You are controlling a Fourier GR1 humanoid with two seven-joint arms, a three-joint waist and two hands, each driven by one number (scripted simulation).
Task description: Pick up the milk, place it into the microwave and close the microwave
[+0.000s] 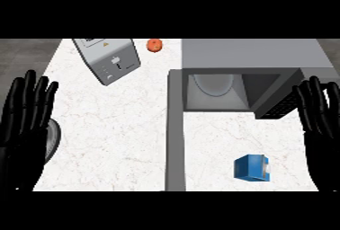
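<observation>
milk (252, 168) sits on the white counter (113, 134) near the front edge, a small blue carton just right of the microwave's open door (174, 130). the door shows edge-on as a long grey slab running from the oven's front left corner toward the viewer. it stands between the carton and the counter's wide left part. microwave (256, 58) itself fills the upper right, grey on top, with its cavity open toward the viewer and a pale round plate (211, 84) inside. the dark control panel (282, 105) is at the cavity's right. nothing lies between the carton and the cavity mouth; bare counter separates them.

at upper left a toaster (109, 58) stands tilted in the view, grey with a slot top and a small panel on its face. just beyond it, near the far edge, lies an orange fruit (154, 45). a dark round object (51, 139) peeks out at the left edge, partly hidden behind the left hand.

left hand (26, 121) shows at the left edge, fingers straight and spread, pointing up, holding nothing. right hand (319, 117) shows at the right edge, beside the control panel, fingers also straight and slightly spread, touching nothing. the carton lies near the right hand, lower and to its left, and apart from it.
</observation>
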